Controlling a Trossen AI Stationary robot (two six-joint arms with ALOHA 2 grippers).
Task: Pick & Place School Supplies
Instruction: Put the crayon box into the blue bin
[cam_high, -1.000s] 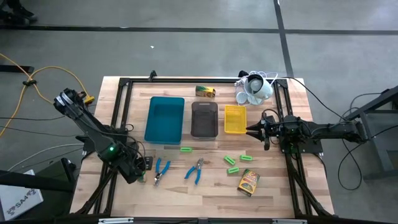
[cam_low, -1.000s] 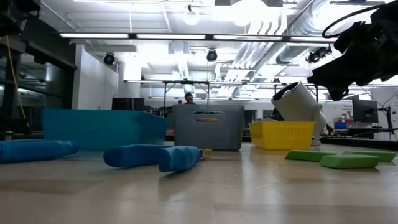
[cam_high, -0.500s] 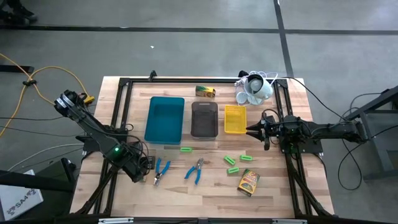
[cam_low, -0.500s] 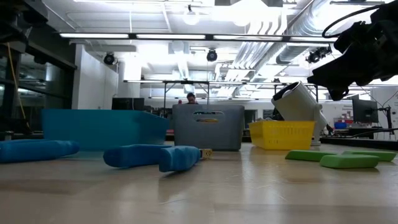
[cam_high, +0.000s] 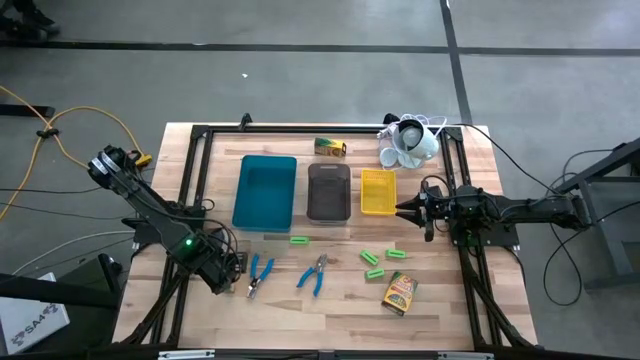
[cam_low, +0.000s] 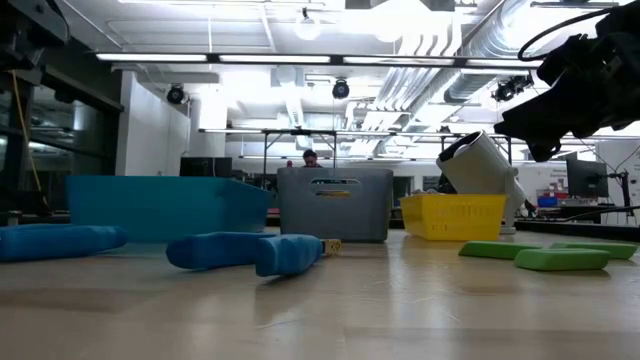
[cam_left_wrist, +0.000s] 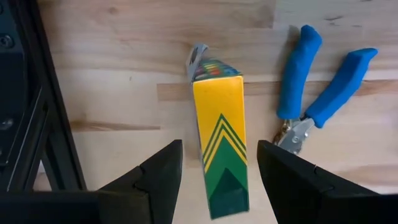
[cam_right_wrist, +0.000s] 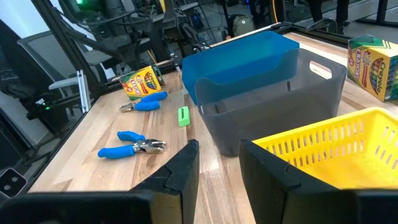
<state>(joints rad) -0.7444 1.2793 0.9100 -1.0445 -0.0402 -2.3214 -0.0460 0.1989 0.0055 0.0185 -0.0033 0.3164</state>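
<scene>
High view, looking straight down: the left gripper (cam_high: 232, 272) hangs over the table's near-left corner, its arm reaching in from the left edge. The right gripper (cam_high: 412, 210) sits at the right side beside the yellow tray (cam_high: 378, 191), its arm stretched level from the right. Three trays stand in a row: teal tray (cam_high: 265, 192), grey tray (cam_high: 328, 191), yellow. Two blue-handled pliers (cam_high: 260, 273) (cam_high: 316, 274) lie in front, with four green sticks (cam_high: 298, 240) scattered near them. One printed box (cam_high: 399, 292) lies near the front, another (cam_high: 330, 147) behind the trays.

Low view: pliers handles and three green sticks (cam_low: 560, 259) rest on the wood before the trays.

Left wrist view: the left gripper's fingers (cam_left_wrist: 163, 174) are spread wide, straddling a third yellow-and-green box (cam_left_wrist: 221, 148) without touching it; it grips nothing. Pliers lie just beside the box.

Right wrist view: the right gripper's fingers (cam_right_wrist: 185, 167) are slightly parted and empty, pointing toward the grey tray.
</scene>
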